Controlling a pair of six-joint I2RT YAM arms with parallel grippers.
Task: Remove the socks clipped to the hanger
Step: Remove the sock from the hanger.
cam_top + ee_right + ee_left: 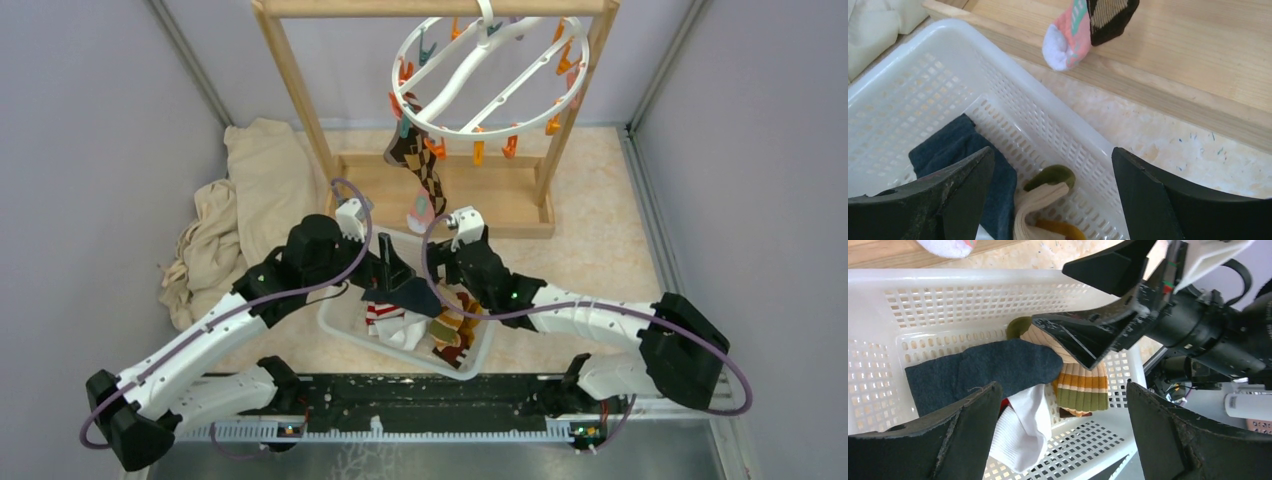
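The white round hanger point(487, 75) with orange and teal clips hangs tilted from the wooden frame. A brown argyle sock point(418, 163) and a pink sock point(421, 213) still dangle from its left side; their tips show in the right wrist view point(1068, 37). Both grippers hover over the white perforated basket point(343, 327). My left gripper point(400, 285) is open and empty above a navy sock point(983, 370), a white sock point(1020, 427) and a striped mustard sock point(1083, 387). My right gripper point(452, 290) is open and empty above the navy sock point(965, 145).
A crumpled beige cloth point(235, 215) lies at the left. The wooden frame's base point(470, 195) stands just behind the basket. Grey walls close in both sides. A red-white striped sock point(382, 313) lies in the basket.
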